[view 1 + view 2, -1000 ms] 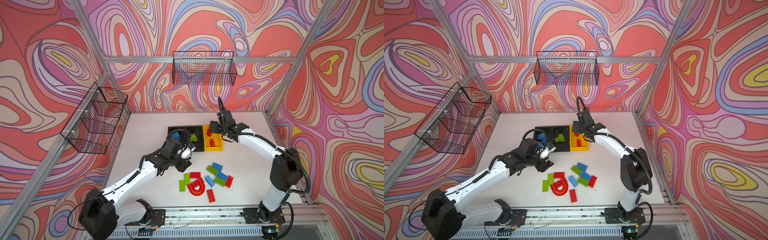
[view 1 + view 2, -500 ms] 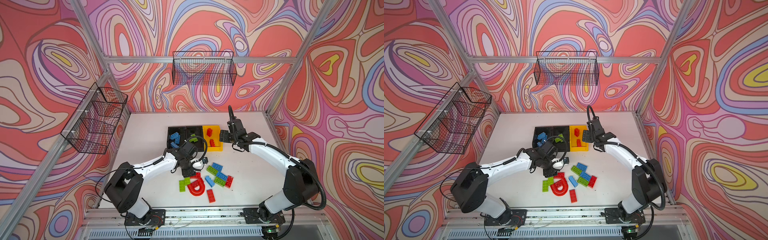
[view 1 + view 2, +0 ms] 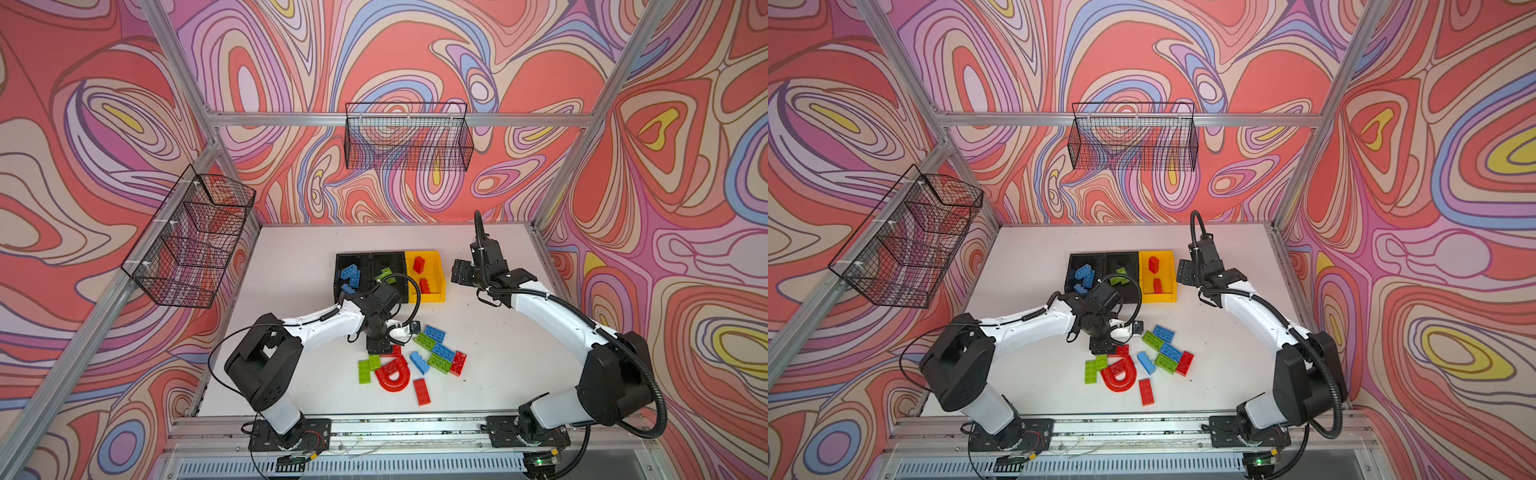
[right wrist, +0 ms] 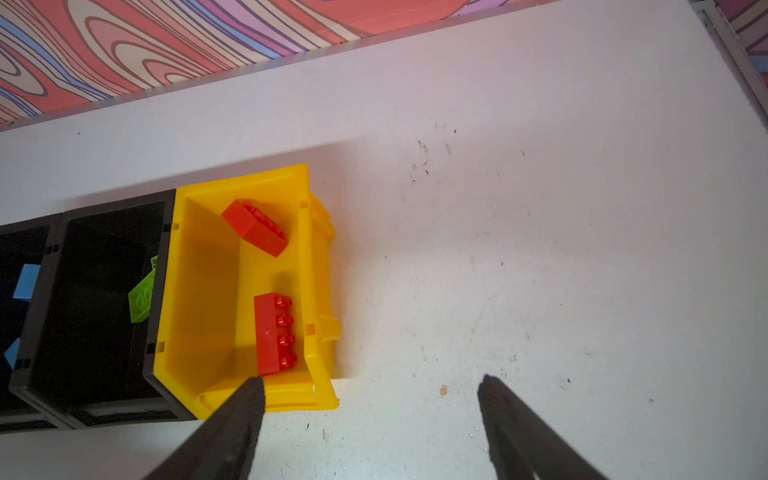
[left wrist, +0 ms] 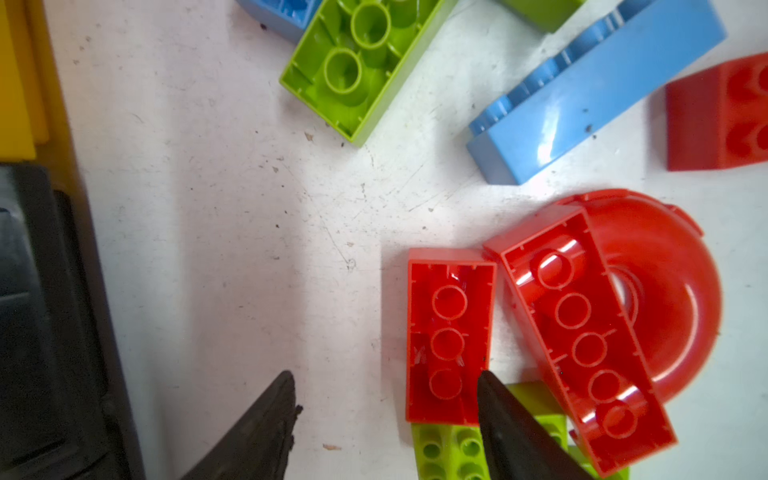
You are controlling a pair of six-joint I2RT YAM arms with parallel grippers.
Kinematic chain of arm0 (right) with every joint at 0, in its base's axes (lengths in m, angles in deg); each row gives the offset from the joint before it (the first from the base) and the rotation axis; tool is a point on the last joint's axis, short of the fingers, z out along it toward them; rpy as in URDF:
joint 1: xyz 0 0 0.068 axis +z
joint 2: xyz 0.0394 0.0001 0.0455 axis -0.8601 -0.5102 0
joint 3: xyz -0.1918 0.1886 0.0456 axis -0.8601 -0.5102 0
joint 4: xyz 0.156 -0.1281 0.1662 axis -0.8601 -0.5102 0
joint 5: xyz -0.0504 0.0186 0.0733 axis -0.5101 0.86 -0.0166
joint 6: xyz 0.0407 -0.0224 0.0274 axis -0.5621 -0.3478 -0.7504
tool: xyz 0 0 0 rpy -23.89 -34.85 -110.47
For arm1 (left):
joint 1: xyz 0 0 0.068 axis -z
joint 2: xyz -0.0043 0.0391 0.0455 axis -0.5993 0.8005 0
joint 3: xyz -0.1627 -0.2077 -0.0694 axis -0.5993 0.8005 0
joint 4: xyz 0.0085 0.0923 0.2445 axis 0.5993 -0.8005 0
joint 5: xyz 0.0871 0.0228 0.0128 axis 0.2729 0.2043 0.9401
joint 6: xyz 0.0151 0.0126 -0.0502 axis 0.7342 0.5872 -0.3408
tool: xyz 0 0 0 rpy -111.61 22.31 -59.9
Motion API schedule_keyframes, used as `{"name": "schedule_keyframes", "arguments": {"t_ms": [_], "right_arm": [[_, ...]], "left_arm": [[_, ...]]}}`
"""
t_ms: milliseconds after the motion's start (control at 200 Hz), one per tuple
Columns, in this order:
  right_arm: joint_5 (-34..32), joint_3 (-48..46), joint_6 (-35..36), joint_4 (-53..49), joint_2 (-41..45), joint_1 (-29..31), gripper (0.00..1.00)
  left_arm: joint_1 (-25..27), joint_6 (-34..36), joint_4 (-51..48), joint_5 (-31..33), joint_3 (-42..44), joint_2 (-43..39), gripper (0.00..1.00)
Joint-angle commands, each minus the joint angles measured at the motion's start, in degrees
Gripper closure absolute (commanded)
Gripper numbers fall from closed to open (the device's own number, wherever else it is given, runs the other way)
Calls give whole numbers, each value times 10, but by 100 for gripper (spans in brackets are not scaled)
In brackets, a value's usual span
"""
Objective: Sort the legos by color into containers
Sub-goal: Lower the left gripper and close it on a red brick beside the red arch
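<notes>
Hovering my left jaws, parted and empty, over a red brick (image 5: 449, 336) in the near pile; next: straddle, close, carry to the far yellow bin (image 4: 199, 291). Right jaws wide, empty.

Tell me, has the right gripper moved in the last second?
Yes. In both top views the right gripper was above the yellow bin a second ago; now it is just to the right of that bin.

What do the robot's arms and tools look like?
The left arm and right arm are white tubes with chunky black joints and black cables looping along them. The left tool and right tool each have two pointy black fingers.
</notes>
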Motion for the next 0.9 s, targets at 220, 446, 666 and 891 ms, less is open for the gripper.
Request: {"name": "schedule_keyframes", "arguments": {"t_ms": [220, 446, 666, 891], "right_arm": [[5, -16, 4, 0, 17, -11, 14], [3, -21, 3, -3, 24, -12, 14], [3, -26, 1, -3, 30, -14, 14], [2, -31, -2, -2, 33, -15, 15]], "left_arm": [[5, 18, -48, -41, -15, 16, 28], [14, 10, -26, -13, -13, 41, 31], [15, 8, -8, 11, -13, 58, 34], [16, 1, 4, 11, -11, 76, 44]]}}
